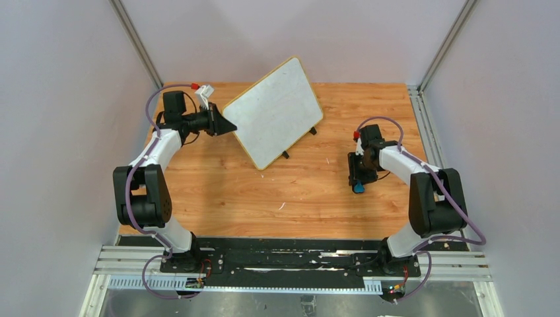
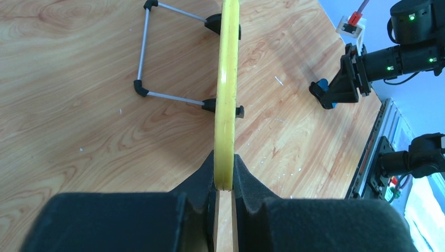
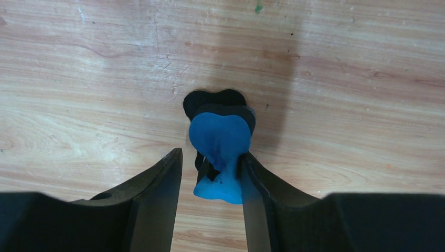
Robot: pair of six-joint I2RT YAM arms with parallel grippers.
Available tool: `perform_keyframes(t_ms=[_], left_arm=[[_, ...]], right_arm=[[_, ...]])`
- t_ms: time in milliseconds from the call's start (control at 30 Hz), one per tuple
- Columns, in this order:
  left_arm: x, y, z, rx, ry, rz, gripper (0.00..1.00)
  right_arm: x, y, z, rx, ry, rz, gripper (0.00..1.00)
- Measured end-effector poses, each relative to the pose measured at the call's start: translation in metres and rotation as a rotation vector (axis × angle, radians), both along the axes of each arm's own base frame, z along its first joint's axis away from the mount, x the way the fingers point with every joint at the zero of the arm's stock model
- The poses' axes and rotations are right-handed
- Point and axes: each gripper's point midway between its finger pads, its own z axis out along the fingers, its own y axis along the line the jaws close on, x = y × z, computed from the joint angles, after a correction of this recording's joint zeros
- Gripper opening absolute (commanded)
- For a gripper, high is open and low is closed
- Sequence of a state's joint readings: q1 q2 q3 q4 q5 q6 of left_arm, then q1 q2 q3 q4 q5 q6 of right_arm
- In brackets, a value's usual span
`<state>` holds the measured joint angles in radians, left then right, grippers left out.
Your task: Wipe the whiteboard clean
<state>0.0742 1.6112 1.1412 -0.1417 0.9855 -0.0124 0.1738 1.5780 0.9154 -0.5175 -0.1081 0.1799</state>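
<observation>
The whiteboard (image 1: 274, 112), white with a thin yellow frame, stands tilted on its black feet at the back middle of the table. I make out no writing on its face. My left gripper (image 1: 226, 125) is shut on its left edge. In the left wrist view the yellow frame (image 2: 227, 89) runs edge-on between my closed left gripper (image 2: 224, 170). The blue eraser (image 1: 357, 188) lies on the table under my right gripper (image 1: 357, 179). In the right wrist view the eraser (image 3: 220, 139) sits between the open right gripper (image 3: 210, 155), touching the right finger only.
The board's wire stand (image 2: 142, 52) and black feet (image 2: 210, 104) rest on the wooden table (image 1: 218, 191). Grey walls close in the left, the right and the back. A metal rail (image 1: 290, 264) runs along the near edge.
</observation>
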Motion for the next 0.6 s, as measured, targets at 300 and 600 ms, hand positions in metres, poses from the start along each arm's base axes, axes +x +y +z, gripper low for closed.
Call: perform_keyframes(t_ms=[300,600], left_arm=[[0.0014,0.0014,0.0001,0.019,-0.016,-0.002,0.35],[0.0011,0.0015,-0.0038,0.043,-0.025,-0.007,0.59]], right_arm=[[0.0017,0.0009,0.0051,0.006,-0.019,0.001,0.45],[0.0018,0.0010,0.0055,0.007,-0.020,0.002,0.45]])
